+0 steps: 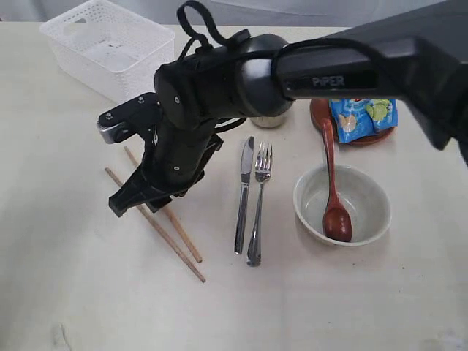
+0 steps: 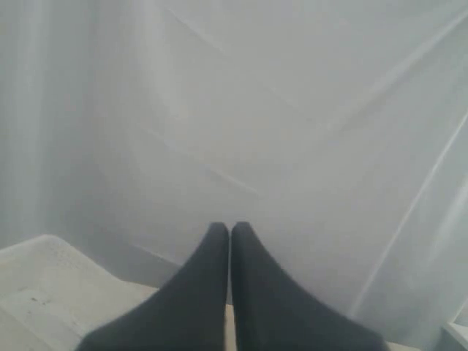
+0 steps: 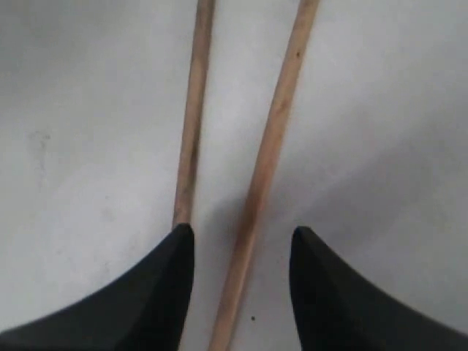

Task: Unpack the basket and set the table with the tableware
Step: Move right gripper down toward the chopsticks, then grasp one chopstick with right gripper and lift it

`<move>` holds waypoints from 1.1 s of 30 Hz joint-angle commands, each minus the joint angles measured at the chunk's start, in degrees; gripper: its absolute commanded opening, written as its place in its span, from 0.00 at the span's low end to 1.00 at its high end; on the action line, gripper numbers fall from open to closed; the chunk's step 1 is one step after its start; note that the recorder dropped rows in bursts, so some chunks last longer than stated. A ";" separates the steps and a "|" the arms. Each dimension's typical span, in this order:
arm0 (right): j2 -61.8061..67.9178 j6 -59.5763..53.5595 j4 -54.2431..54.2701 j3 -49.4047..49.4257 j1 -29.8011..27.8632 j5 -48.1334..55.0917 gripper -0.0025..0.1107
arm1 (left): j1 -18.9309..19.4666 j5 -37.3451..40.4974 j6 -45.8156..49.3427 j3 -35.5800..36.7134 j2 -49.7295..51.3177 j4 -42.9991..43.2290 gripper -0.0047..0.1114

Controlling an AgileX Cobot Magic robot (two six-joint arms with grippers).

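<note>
Two wooden chopsticks (image 1: pixel 179 252) (image 1: pixel 186 240) lie side by side on the table (image 1: pixel 73 292), left of the knife (image 1: pixel 242 197) and fork (image 1: pixel 257 208). My right gripper (image 1: pixel 139 201) reaches across and hangs open just over them. In the right wrist view one chopstick (image 3: pixel 281 110) runs between the fingers of the right gripper (image 3: pixel 241 230); the other chopstick (image 3: pixel 191 117) disappears under one fingertip. The wooden spoon (image 1: pixel 335 205) rests in the pale bowl (image 1: pixel 311 194). The white basket (image 1: pixel 131 77) looks empty. My left gripper (image 2: pixel 229 227) is shut on nothing, facing a white curtain.
A blue chip bag (image 1: pixel 363 117) lies on the brown plate (image 1: pixel 316 113) at the back right. The small steel cup (image 1: pixel 268 121) peeks out from behind my right arm. The arm's bulk covers the middle of the table.
</note>
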 commanded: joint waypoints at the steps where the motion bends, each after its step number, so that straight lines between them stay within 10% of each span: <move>1: 1.97 0.29 -0.65 -1.72 -0.02 -0.24 0.39 | 0.07 -0.02 -0.70 0.21 -0.27 -0.14 0.05; 15: 5.15 6.53 -6.24 -2.11 0.11 -1.42 0.38 | 0.07 0.35 -1.06 0.21 -0.27 0.19 0.05; 23: 5.15 4.90 -8.35 -2.11 2.90 1.74 0.02 | 0.07 0.35 -1.06 0.21 -0.27 0.19 0.05; 33: 4.92 14.07 -19.58 -4.20 4.50 8.11 0.02 | 0.07 0.58 -1.06 0.21 -0.27 0.14 0.05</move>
